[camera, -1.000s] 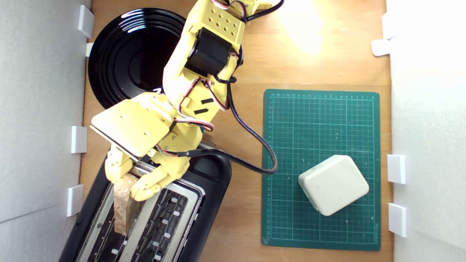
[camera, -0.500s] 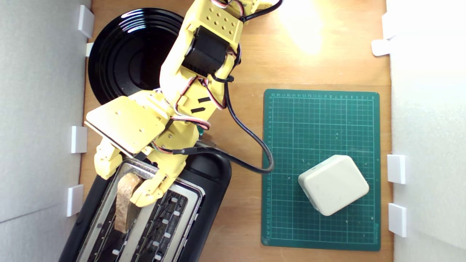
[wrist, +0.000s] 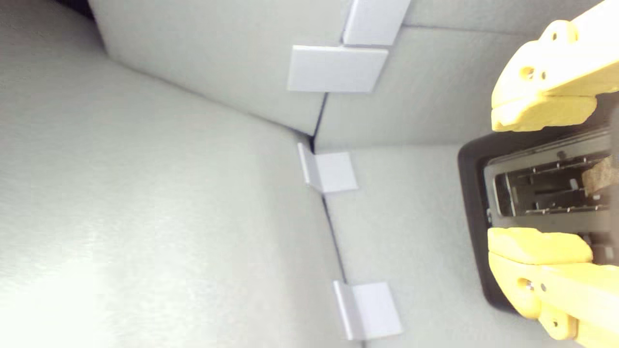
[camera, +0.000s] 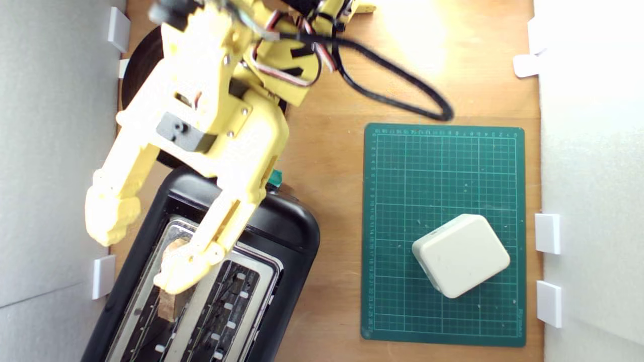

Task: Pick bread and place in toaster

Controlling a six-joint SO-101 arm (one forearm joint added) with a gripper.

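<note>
The bread [camera: 167, 303] stands on edge in the toaster's slot nearer the exterior view's left, partly hidden behind one yellow finger. The toaster [camera: 289, 236] is black with a silver top and a teal lever [camera: 275, 177], at the exterior view's lower left. My yellow gripper [camera: 146, 246] hangs above the toaster, open wide and holding nothing, one finger over the slot and the other out past the toaster's side. The wrist view shows both fingertips [wrist: 541, 112] spread apart, the toaster [wrist: 471, 193] between them and the bread [wrist: 602, 174] down in the slot.
A glossy black plate [camera: 138, 75] lies behind the arm. A green cutting mat [camera: 443, 176] at the exterior view's right carries a cream rounded block [camera: 460, 254]. White foam walls with clips [camera: 108, 192] close both sides. A black cable [camera: 402, 95] loops over the table.
The gripper opened and let go of the bread, then rose above the toaster. The bread stayed in the slot. The cable swung up with the arm.
</note>
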